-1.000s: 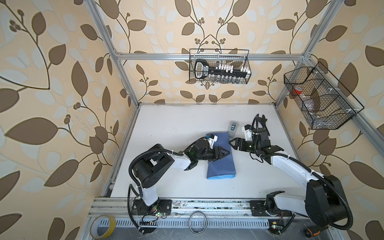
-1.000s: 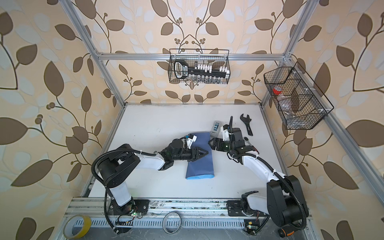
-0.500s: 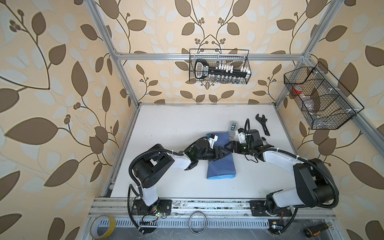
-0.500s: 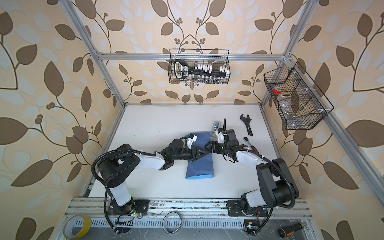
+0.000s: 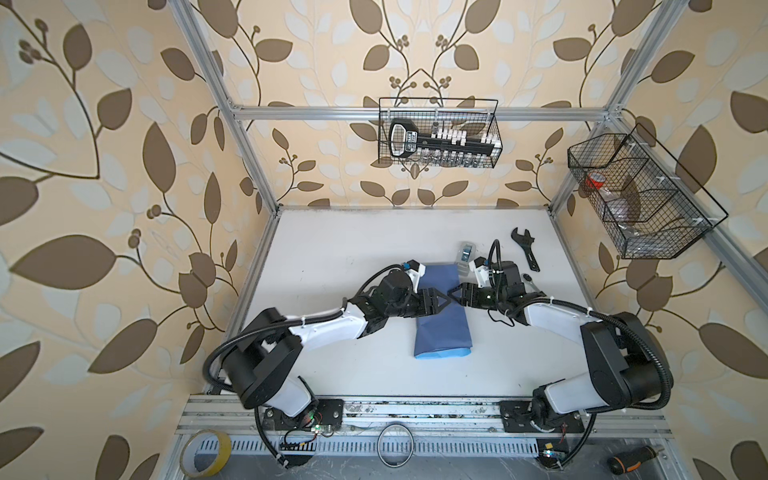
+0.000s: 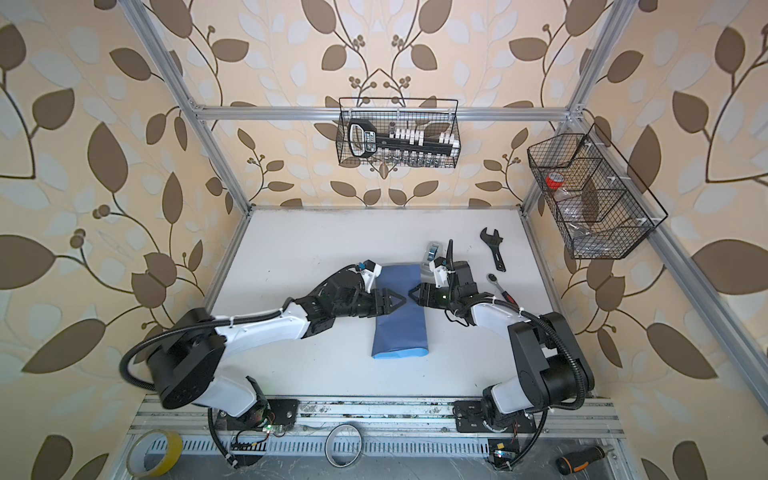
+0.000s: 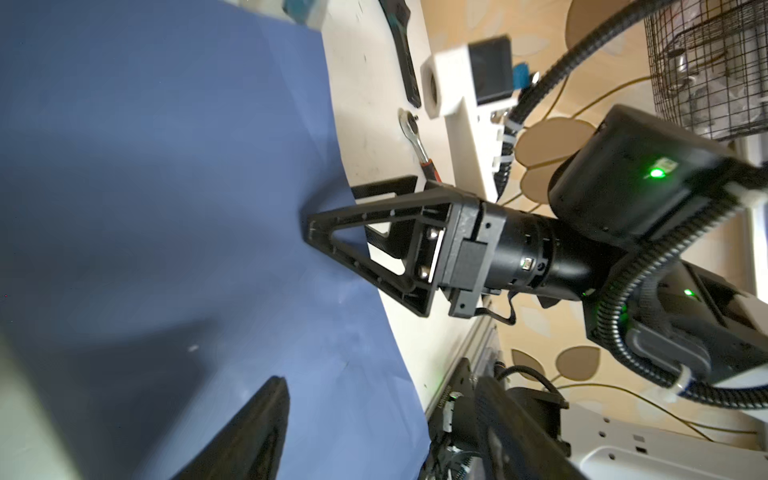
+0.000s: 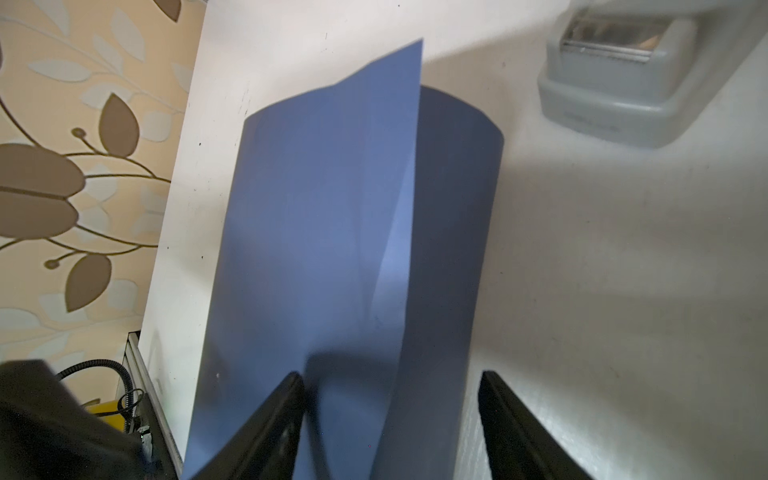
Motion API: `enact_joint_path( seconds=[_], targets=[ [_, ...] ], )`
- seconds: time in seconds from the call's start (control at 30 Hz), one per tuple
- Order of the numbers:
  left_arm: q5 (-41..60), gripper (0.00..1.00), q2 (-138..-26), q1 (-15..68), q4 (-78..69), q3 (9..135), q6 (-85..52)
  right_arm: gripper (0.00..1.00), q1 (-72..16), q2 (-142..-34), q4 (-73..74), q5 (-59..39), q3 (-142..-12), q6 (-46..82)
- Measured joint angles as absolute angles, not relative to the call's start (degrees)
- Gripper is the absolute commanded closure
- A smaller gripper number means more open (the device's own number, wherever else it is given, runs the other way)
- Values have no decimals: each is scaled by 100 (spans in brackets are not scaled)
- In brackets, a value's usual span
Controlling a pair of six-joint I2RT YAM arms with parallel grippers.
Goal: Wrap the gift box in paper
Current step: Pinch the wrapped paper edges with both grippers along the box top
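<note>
Right gripper (image 5: 453, 296) stands with jaws apart astride the paper (image 5: 444, 332) overlap at mid-table. Left gripper (image 5: 443, 301) faces it, jaw state unclear. Gift box hidden, presumably inside. Step: holding the wrap closed. Next needs tape from the dispenser (image 5: 467, 252), just far-right.

Matt paper (image 5: 444, 328), smooth wht table (image 5: 353, 249)

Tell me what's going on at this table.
Two robot arms are wrapping a gift. The paper lies folded over itself mid-table, dark side out; the gift box is out of sight, presumably inside. The left gripper and right gripper meet over it, jaws apart, gripping nothing clearly. A tape dispenser stands just beyond.
</note>
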State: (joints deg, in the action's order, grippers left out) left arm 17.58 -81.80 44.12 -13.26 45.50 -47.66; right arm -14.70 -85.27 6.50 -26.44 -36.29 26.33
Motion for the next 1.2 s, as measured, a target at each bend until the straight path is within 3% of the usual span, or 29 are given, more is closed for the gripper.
enact_joint_path(
  seconds=[0.17, 0.5, 1.2],
  targets=[
    [1286, 26, -8038, 4150, -86, 5107, -4362, 35, -1461, -8534, 679, -2679, -3625, 2635],
    [1437, 32, -9275, 4123, 760, 5507, -4032, 35, -1461, -8554, 711, -2705, -3625, 2635],
    [1756, 32, -9666, 4128, 163, 5422, -4047, 22, -1470, -7854, -73, -2370, -3634, 2440]
  ],
)
